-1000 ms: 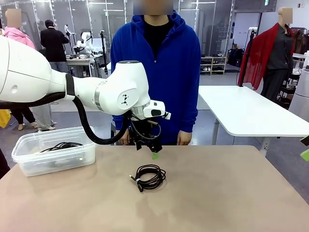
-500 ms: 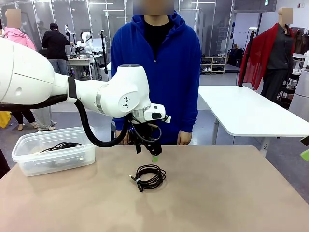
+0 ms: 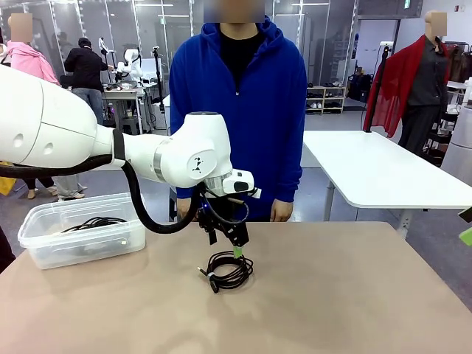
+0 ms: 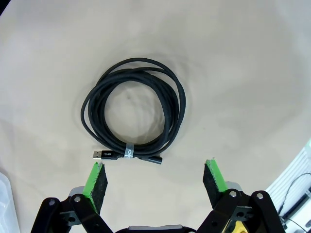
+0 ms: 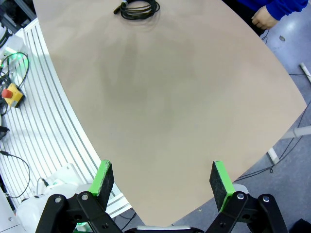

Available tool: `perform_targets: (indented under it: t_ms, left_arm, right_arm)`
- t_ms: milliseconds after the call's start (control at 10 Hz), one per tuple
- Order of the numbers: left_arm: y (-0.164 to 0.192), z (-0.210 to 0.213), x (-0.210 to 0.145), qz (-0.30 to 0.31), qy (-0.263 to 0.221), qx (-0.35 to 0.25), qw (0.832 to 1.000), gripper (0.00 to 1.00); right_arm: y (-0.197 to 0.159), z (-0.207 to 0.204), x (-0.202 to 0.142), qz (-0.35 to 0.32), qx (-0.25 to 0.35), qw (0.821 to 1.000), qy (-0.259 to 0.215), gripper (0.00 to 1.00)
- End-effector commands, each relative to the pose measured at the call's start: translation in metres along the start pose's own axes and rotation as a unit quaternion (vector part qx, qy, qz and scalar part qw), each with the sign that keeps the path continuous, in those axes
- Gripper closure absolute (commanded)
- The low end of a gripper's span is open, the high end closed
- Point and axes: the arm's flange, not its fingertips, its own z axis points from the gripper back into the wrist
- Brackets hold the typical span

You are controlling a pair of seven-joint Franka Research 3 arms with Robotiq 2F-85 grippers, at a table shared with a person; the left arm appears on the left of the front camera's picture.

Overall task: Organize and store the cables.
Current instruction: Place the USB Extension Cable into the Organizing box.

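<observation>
From the front, a thin black coiled cable (image 3: 228, 271) lies on the matte tan table (image 3: 332, 295) under the left gripper (image 3: 227, 242); its wrist view shows wide-spread jaws, a banded coil and metal plug; the right gripper (image 5: 162, 179) gapes empty.

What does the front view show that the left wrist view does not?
Front only: a clear bin at the table's left with a cable inside, and a person standing at the far side. Left wrist only: the open left gripper seen from above it. Both: the coil lying on the table, untouched.
</observation>
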Motion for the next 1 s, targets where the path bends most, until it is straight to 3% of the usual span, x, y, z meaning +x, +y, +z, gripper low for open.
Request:
perform_targets:
  t_ms: [0,900]
  left_arm:
    - [-0.001,0.002,0.006,0.007,0.012,-0.015,1.000,0.00]
    - [0.002,-0.027,0.007,0.008,0.031,-0.027,0.999,0.00]
  right_arm:
    - [0.000,-0.001,0.001,0.000,0.001,1.000,-0.003,0.00]
    - [0.000,-0.001,0.001,0.000,0.001,1.000,-0.003,0.00]
